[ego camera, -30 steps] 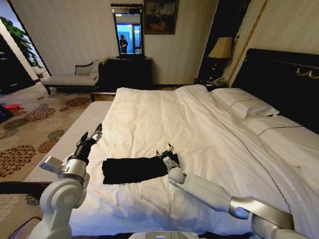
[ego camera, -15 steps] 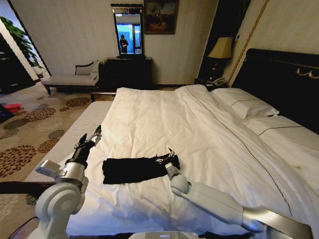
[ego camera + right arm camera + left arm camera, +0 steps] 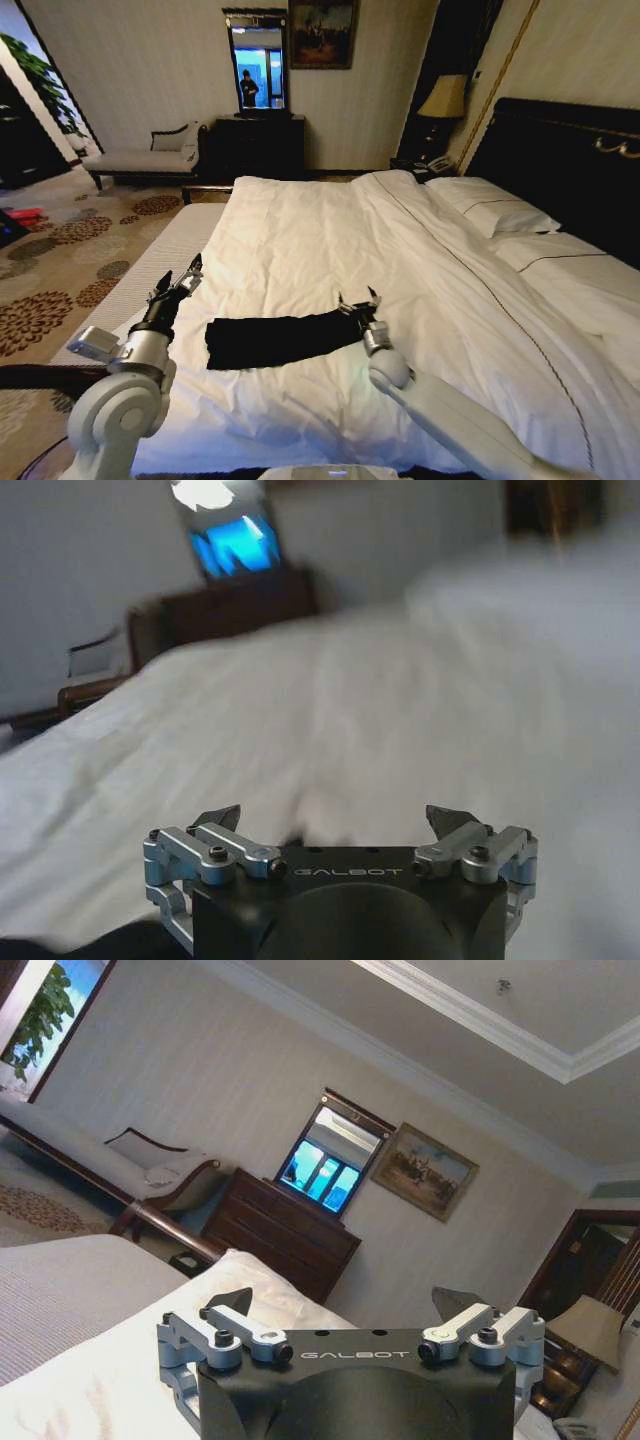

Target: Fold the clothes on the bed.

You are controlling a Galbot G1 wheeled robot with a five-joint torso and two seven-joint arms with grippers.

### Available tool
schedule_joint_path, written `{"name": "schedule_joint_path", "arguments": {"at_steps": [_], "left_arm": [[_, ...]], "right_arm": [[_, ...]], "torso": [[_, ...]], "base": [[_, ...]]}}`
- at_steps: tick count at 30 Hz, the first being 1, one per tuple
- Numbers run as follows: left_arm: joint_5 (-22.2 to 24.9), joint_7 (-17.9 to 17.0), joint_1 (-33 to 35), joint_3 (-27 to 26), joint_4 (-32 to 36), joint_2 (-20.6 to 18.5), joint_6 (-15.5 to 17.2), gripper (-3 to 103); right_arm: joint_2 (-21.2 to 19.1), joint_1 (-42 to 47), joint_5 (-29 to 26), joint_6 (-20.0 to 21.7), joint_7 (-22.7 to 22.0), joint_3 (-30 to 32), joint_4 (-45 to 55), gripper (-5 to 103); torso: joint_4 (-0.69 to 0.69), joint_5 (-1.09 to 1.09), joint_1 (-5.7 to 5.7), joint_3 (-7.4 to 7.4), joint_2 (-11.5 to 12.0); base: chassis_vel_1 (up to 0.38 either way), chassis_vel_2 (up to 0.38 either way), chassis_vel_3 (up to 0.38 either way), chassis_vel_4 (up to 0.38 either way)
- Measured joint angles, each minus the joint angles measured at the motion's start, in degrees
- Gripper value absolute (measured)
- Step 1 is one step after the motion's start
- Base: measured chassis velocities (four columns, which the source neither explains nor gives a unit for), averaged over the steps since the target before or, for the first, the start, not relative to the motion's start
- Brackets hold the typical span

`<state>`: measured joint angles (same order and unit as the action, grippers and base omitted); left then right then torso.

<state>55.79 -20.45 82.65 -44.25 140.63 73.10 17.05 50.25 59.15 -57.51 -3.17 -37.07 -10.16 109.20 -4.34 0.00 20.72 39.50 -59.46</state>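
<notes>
Closest to the camera in the head view, both arms come up from the bottom of the frame. The left gripper (image 3: 178, 281) sits lower left, hanging over the near-left edge of the bed (image 3: 300, 240) with its fingers spread apart and nothing between them. Its own wrist view backs that up: the two dark fingertips (image 3: 232, 1301) stand wide apart, pointed across the room.

A bit right of center, the right gripper (image 3: 359, 301) is right at the right end of the black T-shirt (image 3: 275, 338), fingers opened up and empty. Whether it's actually touching the fabric I can't tell. The right wrist view shows its fingertips (image 3: 222, 817) well apart too, with white bedding beyond.

The T-shirt is folded into a long narrow strip lying across the white duvet in the lower middle of the frame, between the two grippers.

Further back, white pillows (image 3: 490, 210) sit at the right against the dark headboard (image 3: 565, 160). Past the foot of the bed there's a dark dresser (image 3: 258, 145) with a mirror (image 3: 257, 60) at top center, a chaise longue (image 3: 145, 155) upper left, and a lamp (image 3: 444, 97) upper right.
</notes>
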Motion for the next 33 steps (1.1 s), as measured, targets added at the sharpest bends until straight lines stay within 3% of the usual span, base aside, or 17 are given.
{"name": "schedule_joint_path", "arguments": {"at_steps": [5, 12, 15, 18, 22, 23, 25, 29, 31, 33], "left_arm": [[-0.44, -0.03, -0.09, 0.69, -0.44, 0.46, 0.03, 100], [-0.25, -0.04, 0.38, -0.15, -0.43, -0.36, -0.09, 100], [-0.1, -0.08, 0.44, -0.84, -0.63, -1.24, -0.24, 100], [0.11, -0.1, 0.29, -1.16, -0.9, -1.72, -0.27, 100], [0.42, -0.11, -0.1, -1.35, -1.44, -2.25, -0.28, 100], [0.52, -0.12, -0.32, -1.35, -1.76, -2.38, -0.29, 100], [0.56, -0.13, -0.55, -1.31, -2.06, -2.45, -0.29, 100], [0.58, -0.14, -1.64, -0.53, -3.22, -2.3, -0.3, 100], [0.58, -0.14, -1.85, -0.34, -3.45, -2.3, -0.3, 100], [0.58, -0.14, -2.31, -0.13, -4.0, -2.44, -0.3, 100]], "right_arm": [[3.77, 3.98, -7.85, -0.68, -0.63, 1.95, 0.2, 100], [9.99, 7.64, -12.4, -1.11, -0.53, 3.53, -2.85, 100], [14.21, 8.03, -13.88, -2.19, 1.4, 4.52, -4.73, 100], [15.32, 7.68, -14.86, -2.99, 2.84, 4.91, -5.63, 102], [15.05, 6.8, -15.59, -3.47, 3.77, 6.15, -5.83, 93], [14.44, 6.54, -16.34, -3.47, 3.92, 7.05, -5.41, 82], [13.87, 6.22, -17.21, -3.47, 4.14, 7.94, -5.09, 82], [13.5, 5.58, -18.61, -3.45, 5.34, 9.56, -5.55, 60], [13.84, 5.59, -18.72, -3.44, 5.47, 9.61, -5.58, 60], [14.61, 5.82, -18.47, -3.43, 5.81, 9.48, -5.64, 49]], "torso": [[0.03, 0.0, 0.0, 0.0, 0.0], [-0.01, -0.01, 0.0, 0.0, 0.0], [-0.01, -0.04, -0.01, 0.0, -0.01], [-0.01, -0.03, -0.01, 0.0, -0.01], [0.04, 0.04, 0.0, 0.02, 0.01], [0.05, 0.03, 0.01, 0.02, 0.01], [0.04, 0.01, 0.01, 0.02, 0.01], [0.02, 0.01, 0.02, 0.02, 0.01], [0.01, 0.01, 0.02, 0.02, 0.01], [0.01, 0.01, 0.01, 0.02, 0.01]], "base": [[0.0, 0.0, 0.0, 0.0], [0.0, 0.0, 0.0, 0.0], [0.0, 0.0, 0.0, 0.0], [0.0, 0.0, 0.0, 0.0], [0.0, 0.0, 0.0, 0.0], [0.0, 0.0, 0.0, 0.0], [0.0, 0.0, 0.0, 0.0], [0.0, 0.0, 0.0, 0.0], [0.0, 0.0, 0.0, 0.0], [0.0, 0.0, 0.0, 0.0]]}}
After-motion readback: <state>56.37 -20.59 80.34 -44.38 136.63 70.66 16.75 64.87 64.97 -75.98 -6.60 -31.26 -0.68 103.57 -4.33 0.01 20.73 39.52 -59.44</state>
